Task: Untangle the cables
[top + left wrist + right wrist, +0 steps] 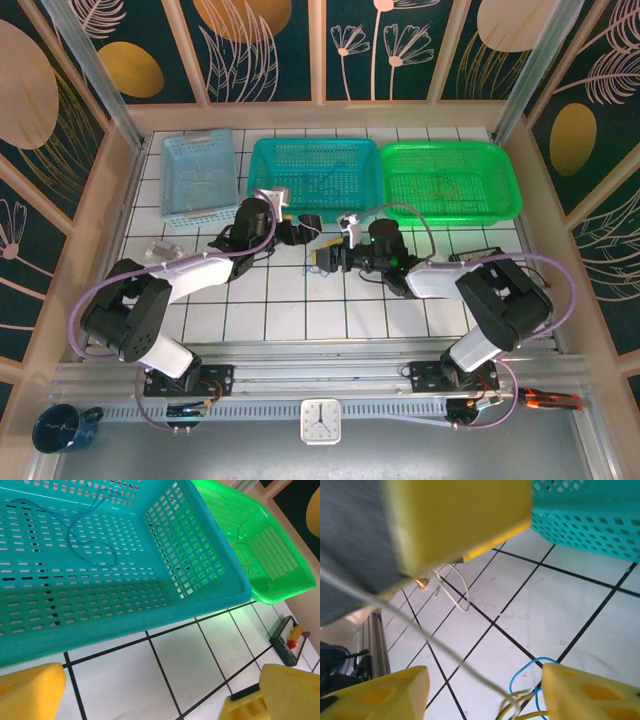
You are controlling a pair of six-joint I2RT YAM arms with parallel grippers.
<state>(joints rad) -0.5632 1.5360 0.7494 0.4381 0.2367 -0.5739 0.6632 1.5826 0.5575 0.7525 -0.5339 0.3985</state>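
Your desk is a white tiled top. Three baskets stand on it. The teal basket is straight ahead of your left tool, its near wall rising just in front. The green basket is ahead and to that tool's right, and the pale blue basket is off to its left.

The left tool stands wide open, with nothing between its yellow fingers and bare tile beneath it. Your right tool sits just beside the left one near the middle of the desk. Its fingers are apart, and tile shows in the gap.

The cables sit low between those fingers: a blue loop, yellowish strands and a whitish cord bunched in a small knot. The fingers are not pressed onto them. The whitish cord runs up and away to the right tool's left, passing under a yellow block close to the lens. Below that block, a whitish loop and a gold tip show against the tile.

A loose blue cable lies on the teal basket's floor ahead of the left tool. A thin yellowish cable lies in the green basket to its right.
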